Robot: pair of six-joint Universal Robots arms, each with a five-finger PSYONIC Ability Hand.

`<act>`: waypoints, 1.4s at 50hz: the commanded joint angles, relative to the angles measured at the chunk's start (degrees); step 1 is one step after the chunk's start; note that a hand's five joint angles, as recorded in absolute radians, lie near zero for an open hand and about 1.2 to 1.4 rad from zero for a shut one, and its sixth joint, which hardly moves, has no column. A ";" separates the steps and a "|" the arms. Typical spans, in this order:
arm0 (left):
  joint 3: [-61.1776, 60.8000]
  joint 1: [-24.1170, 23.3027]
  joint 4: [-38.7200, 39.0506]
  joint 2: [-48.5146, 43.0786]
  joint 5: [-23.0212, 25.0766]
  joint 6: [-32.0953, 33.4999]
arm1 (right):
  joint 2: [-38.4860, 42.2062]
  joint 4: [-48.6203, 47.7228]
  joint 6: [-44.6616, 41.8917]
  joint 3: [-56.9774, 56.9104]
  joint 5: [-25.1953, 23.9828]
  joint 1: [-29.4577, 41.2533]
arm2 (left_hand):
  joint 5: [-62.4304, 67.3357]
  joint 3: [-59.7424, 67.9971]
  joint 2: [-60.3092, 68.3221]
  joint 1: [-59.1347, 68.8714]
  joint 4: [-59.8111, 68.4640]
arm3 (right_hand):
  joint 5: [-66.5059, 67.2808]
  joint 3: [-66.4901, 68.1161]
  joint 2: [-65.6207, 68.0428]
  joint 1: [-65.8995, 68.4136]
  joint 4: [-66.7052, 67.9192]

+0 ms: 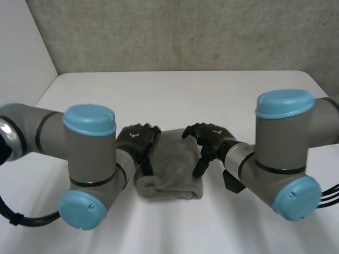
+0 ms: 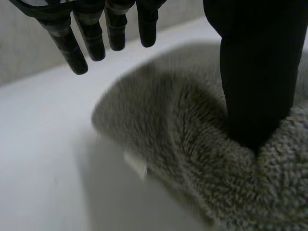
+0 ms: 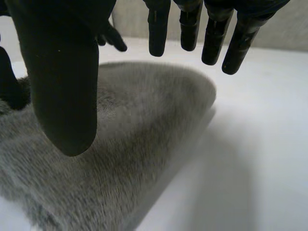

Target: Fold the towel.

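A grey towel [image 1: 172, 166] lies folded into a small thick bundle on the white table [image 1: 175, 95], between my two hands. My left hand [image 1: 136, 140] is moving at the towel's left edge. In the left wrist view its fingers [image 2: 91, 33] hang straight above the table while its thumb [image 2: 255, 72] presses down into the towel's pile [image 2: 192, 144]. My right hand [image 1: 209, 138] is at the towel's right edge, open. In the right wrist view its fingers [image 3: 211, 33] are straight above the table, and its thumb [image 3: 62, 72] hovers over the towel [image 3: 134, 144].
A small white tag [image 2: 136, 164] sticks out at the towel's edge. The table runs wide behind the towel up to a grey wall [image 1: 175, 32]. Both grey elbows with blue caps [image 1: 87, 209] [image 1: 296, 198] stand low at the table's near side.
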 commanded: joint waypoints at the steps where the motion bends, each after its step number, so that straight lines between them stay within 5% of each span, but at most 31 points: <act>1: -2.31 2.37 -0.74 -1.67 -1.05 0.29 | 7.49 -0.75 -7.38 -2.70 1.17 2.02 | 1.19 1.47 1.56 1.45 1.51 | -4.61 -3.36 -5.14 -5.90 -4.36; 8: -2.57 2.11 -0.92 3.08 -1.05 0.20 | 5.30 -1.98 -11.81 -3.32 4.52 2.91 | 0.85 1.14 1.22 1.11 1.17 | -4.61 -3.36 -5.14 -5.90 -4.36; 19: 2.88 2.73 -1.97 21.36 -0.87 0.20 | -17.90 -5.23 -10.84 -2.97 11.02 -0.70 | 0.51 0.80 0.89 0.78 0.84 | -4.61 -3.36 -5.14 -5.90 -4.36; 26: 4.37 11.77 -10.83 29.88 -0.08 0.90 | -27.47 -2.43 -11.46 -1.31 15.85 -6.58 | 1.02 1.30 1.39 1.28 1.34 | -4.61 -3.36 -5.14 -5.90 -4.36; 70: 3.67 9.58 -12.17 35.95 2.38 1.00 | -29.06 0.92 -12.07 0.46 14.89 -9.40 | -1.34 -1.05 -0.96 -1.07 -1.01 | -4.61 -3.36 -5.14 -5.90 -4.36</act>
